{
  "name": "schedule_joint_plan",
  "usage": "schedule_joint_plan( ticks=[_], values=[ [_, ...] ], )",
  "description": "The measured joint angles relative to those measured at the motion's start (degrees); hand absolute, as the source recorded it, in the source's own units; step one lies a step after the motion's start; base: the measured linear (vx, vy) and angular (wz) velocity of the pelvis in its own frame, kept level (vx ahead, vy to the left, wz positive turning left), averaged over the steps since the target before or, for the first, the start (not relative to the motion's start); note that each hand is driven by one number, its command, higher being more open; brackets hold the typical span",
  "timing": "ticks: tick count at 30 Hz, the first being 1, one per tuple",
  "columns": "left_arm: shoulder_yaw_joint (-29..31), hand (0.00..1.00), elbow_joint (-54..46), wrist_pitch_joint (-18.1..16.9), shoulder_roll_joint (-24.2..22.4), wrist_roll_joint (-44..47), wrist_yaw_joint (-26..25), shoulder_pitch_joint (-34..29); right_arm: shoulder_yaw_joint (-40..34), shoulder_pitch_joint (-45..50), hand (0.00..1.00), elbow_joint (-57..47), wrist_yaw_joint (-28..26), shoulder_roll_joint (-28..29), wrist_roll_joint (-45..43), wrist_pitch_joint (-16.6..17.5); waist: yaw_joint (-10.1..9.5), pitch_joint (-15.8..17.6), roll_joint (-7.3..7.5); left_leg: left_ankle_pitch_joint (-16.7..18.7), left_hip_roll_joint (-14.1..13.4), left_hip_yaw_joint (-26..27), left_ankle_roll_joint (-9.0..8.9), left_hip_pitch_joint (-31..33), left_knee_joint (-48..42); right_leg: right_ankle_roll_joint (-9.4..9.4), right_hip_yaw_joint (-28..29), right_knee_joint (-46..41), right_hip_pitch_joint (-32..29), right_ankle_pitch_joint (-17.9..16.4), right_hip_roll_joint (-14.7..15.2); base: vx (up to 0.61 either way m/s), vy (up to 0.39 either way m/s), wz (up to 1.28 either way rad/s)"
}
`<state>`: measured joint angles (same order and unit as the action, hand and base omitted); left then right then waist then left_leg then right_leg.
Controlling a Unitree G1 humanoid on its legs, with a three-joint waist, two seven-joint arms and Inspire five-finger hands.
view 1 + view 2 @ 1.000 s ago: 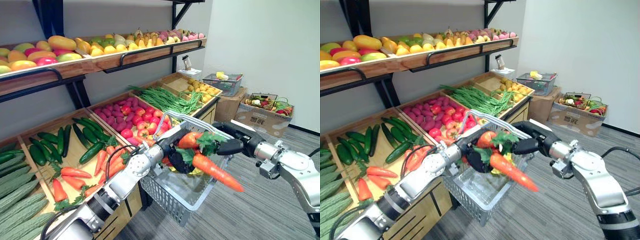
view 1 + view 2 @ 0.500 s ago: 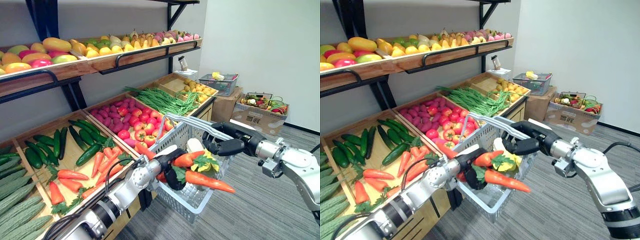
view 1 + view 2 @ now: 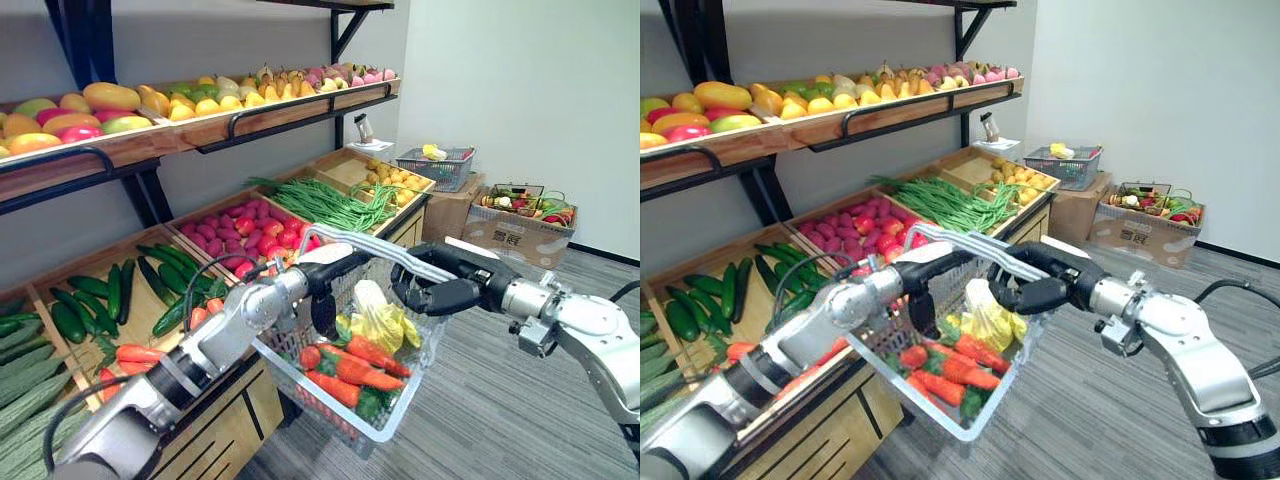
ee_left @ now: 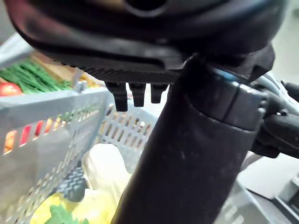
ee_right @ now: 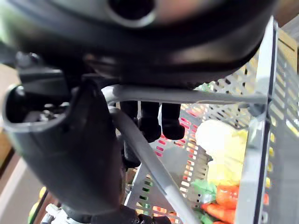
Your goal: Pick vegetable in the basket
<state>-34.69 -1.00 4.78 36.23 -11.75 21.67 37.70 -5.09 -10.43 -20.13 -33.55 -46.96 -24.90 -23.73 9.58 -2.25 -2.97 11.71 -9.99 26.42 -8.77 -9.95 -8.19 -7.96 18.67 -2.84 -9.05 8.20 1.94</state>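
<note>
Orange carrots with green leafy tops (image 3: 352,366) lie in a heap on the floor of a pale grey perforated plastic shopping basket (image 3: 285,345), at the lower centre of the frame. A pale yellow-green leafy vegetable (image 3: 382,316) sits just behind them in the same basket.

The left hand (image 3: 323,300) reaches in from the lower left and hangs over the basket's left side. Its dark fingers (image 4: 135,93) point down into the basket, loose and uncurled, with nothing in them, just above the carrots and not touching them.

The right hand (image 3: 440,290) comes in from the right of the frame. Its fingers are curled round the basket's pale grey handle (image 3: 385,252) and carry the basket in the air.

Behind the basket, in the left half of the frame, a slanted wooden produce shelf (image 3: 150,245) holds dark green cucumbers (image 3: 110,290), red round fruit (image 3: 250,225) and a pile of long green beans (image 3: 330,200).
</note>
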Motion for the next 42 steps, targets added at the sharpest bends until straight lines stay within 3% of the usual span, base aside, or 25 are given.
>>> schedule_joint_plan(
  ticks=[6, 10, 17, 24, 28, 33, 34, 36, 38, 42],
  values=[
    [-4.56, 1.0, -1.44, 1.54, 4.89, 1.21, 10.41, 7.53, -0.25, 0.14, 0.0, -1.58, -1.36, 0.09, -0.42, -0.03, 0.03, -0.58, -0.88, 0.04, -0.09, -0.23, -0.05, 0.15, 0.0, 0.07, -0.36, -0.01, 0.05, -0.06, 0.09, 0.0, 0.0, 0.01],
    [-8.02, 1.0, -2.48, 3.01, 9.28, 9.31, 15.09, 10.4, -0.25, 2.58, 0.0, -1.57, -1.53, 0.46, -0.4, -0.24, -0.01, -0.64, -0.99, 0.03, -0.14, -0.57, -0.05, 0.39, 0.0, 0.11, -0.76, 0.05, 0.05, -0.1, 0.33, 0.0, 0.002, 0.04],
    [-8.63, 1.0, -10.93, 5.23, 16.54, 18.41, 16.35, 10.28, -0.71, 9.66, 0.0, -1.43, 0.53, 1.55, 0.17, -1.52, -0.77, -0.61, -1.05, -0.04, -0.01, -2.24, 0.04, 1.19, -0.04, 0.04, -2.4, 0.1, 0.23, -0.46, 0.9, 0.02, 0.019, 0.12],
    [-0.54, 1.0, -18.13, 5.46, 21.84, 22.94, 18.53, 0.08, -5.32, 14.17, 0.0, 0.46, 4.48, 2.35, 0.14, -3.05, -2.59, -0.51, -1.47, -0.28, 0.29, -4.64, 0.26, 2.13, -0.11, 0.14, -4.55, 0.29, 0.78, -0.85, 1.64, 0.01, 0.014, 0.17],
    [2.76, 1.0, -18.58, 5.74, 22.43, 25.89, 18.57, -4.94, -7.54, 16.03, 0.0, 0.73, 6.72, 4.56, 0.11, -3.04, -3.57, -0.5, -1.56, -0.33, 0.24, -5.88, 0.31, 2.49, -0.16, 0.17, -5.81, 0.64, 1.38, -0.99, 2.02, 0.01, 0.008, 0.18],
    [15.01, 1.0, -19.28, 5.84, 22.35, 31.08, 15.28, -11.66, -11.51, 18.55, 0.0, 1.48, 9.73, 7.98, 0.1, -3.01, -4.87, -0.41, -1.71, -0.35, 0.22, -7.0, 0.33, 3.11, -0.34, 0.23, -6.86, 0.71, 1.45, -1.2, 2.31, 0.02, 0.011, 0.11],
    [24.13, 1.0, -18.81, 5.65, 21.38, 32.53, 12.89, -16.8, -14.1, 20.14, 0.0, 1.5, 10.47, 9.75, 0.07, -2.99, -4.95, -0.17, -1.94, -0.36, 0.11, -7.54, 0.33, 3.07, -0.31, 0.28, -7.41, 0.81, 1.79, -1.29, 2.33, 0.02, 0.009, 0.14],
    [31.19, 1.0, -18.34, 5.03, 19.83, 33.08, 11.36, -21.21, -16.46, 21.87, 0.0, 1.5, 10.57, 11.22, 0.04, -2.94, -5.02, -0.08, -2.04, -0.36, 0.03, -7.99, 0.33, 3.09, -0.26, 0.34, -7.84, 0.87, 2.03, -1.44, 2.35, 0.02, 0.007, 0.13],
    [45.47, 1.0, -16.89, 1.96, 15.12, 34.2, 8.1, -31.5, -21.01, 25.47, 0.0, 1.51, 11.23, 14.12, 0.05, -2.88, -5.67, -0.01, -2.07, -0.36, -0.06, -8.26, 0.34, 3.14, -0.09, 0.38, -8.2, 1.04, 2.13, -1.58, 2.31, 0.02, 0.008, 0.07],
    [61.8, 1.0, -13.07, -4.12, 3.96, 35.37, 2.54, -45.31, -25.38, 29.85, 0.0, 3.64, 11.74, 18.41, 0.17, -2.86, -6.19, 0.78, -1.29, -0.39, -0.02, -9.65, 0.41, 3.26, 0.07, 0.44, -9.34, 2.06, 3.21, -1.62, 2.56, 0.01, 0.01, 0.14]
  ],
)
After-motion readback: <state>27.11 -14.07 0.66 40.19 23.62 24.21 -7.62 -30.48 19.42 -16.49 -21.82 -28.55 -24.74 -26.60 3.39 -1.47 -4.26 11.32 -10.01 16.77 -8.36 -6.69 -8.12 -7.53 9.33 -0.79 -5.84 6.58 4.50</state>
